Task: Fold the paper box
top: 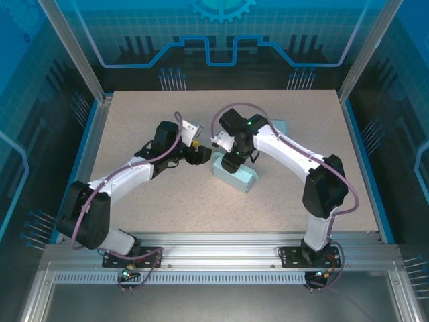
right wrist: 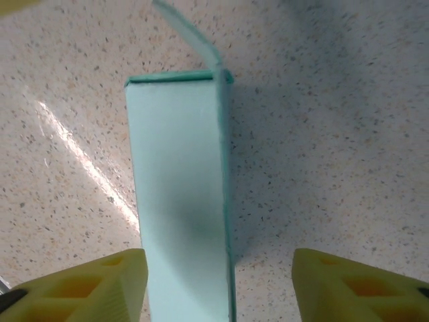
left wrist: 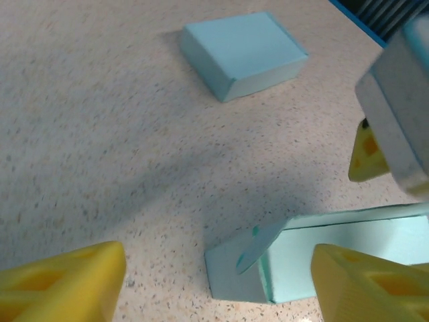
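And here we have the paper box [top: 236, 178], pale teal, lying near the middle of the table [top: 167, 208], a touch toward the right edge. From the right wrist we look straight down its long smooth face [right wrist: 181, 201], and at its far end a thin flap [right wrist: 188, 33] sticks out at an angle, not tucked in. The left wrist view gives us the same flap [left wrist: 258, 243] jutting from the box's open end [left wrist: 335, 258]. The right gripper [right wrist: 221, 268] hangs right over the box with its jaws spread. We see one yellow finger [right wrist: 87, 285] just beside the box's long edge and the other [right wrist: 362, 285] clear of it over bare table, so nothing is clamped there. The left gripper [left wrist: 218, 268] sits at the box's end, jaws wide apart too, gripping nothing. Whether its nearer finger [left wrist: 369, 285] touches the box, we cannot tell. From above, both grippers [top: 199, 155] [top: 228, 161] crowd together at the box's far end. Further out, a second teal box [left wrist: 241, 54], closed and flat, rests toward the table's far edge, well apart from the first.
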`<state>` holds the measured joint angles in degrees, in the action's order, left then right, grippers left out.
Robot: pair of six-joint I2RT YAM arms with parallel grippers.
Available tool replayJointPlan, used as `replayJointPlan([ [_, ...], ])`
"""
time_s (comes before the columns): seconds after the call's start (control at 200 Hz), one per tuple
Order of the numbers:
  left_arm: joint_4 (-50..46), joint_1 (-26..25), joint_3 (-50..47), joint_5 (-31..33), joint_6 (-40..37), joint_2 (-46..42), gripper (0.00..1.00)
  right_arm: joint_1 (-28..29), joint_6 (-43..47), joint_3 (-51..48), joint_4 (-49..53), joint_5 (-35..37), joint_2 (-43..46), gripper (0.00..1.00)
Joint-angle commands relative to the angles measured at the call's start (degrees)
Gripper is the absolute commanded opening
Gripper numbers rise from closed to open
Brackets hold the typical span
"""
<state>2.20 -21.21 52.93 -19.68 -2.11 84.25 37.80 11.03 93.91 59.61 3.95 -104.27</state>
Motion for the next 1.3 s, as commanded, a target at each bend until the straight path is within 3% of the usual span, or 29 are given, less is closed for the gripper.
replayJointPlan([
  [0.0, -6.95, 0.39, 4.41, -5.45, -11.88, 1.21, 0.68, -0.45, -4.64, -1.02, -1.17, 1.10, 6.49, 0.63],
  [0.155, -14.49, 0.41, 7.60, -7.75, -18.00, 2.33, 0.65, -2.01, -15.56, -5.20, -3.11, 3.62, 14.85, 0.62],
  [0.34, -20.62, 0.31, 10.58, -8.56, -23.24, 3.96, 0.59, -3.34, -28.99, -17.02, -5.91, 6.70, 27.04, 0.57],
  [0.41, -22.14, 0.29, 12.05, -8.59, -24.13, 4.88, 0.53, -3.44, -33.65, -22.30, -7.38, 7.09, 31.38, 0.56],
  [0.685, -24.75, -0.39, 16.84, -9.76, -25.79, 9.35, 0.52, -3.26, -46.73, -37.07, -14.01, 6.46, 44.82, 0.54],
  [0.855, -28.40, -1.15, 20.47, -10.67, -26.24, 12.99, 0.44, -3.10, -47.06, -39.45, -16.08, 3.90, 45.46, 0.44],
  [1.186, -28.92, -1.64, 21.47, -9.26, -26.02, 15.02, 0.41, -2.91, -44.05, -36.90, -15.93, 5.23, 38.34, 0.46],
  [1.296, -28.58, -1.64, 21.54, -9.01, -25.75, 15.47, 0.36, -2.91, -43.39, -36.03, -16.24, 5.50, 35.98, 0.46],
])
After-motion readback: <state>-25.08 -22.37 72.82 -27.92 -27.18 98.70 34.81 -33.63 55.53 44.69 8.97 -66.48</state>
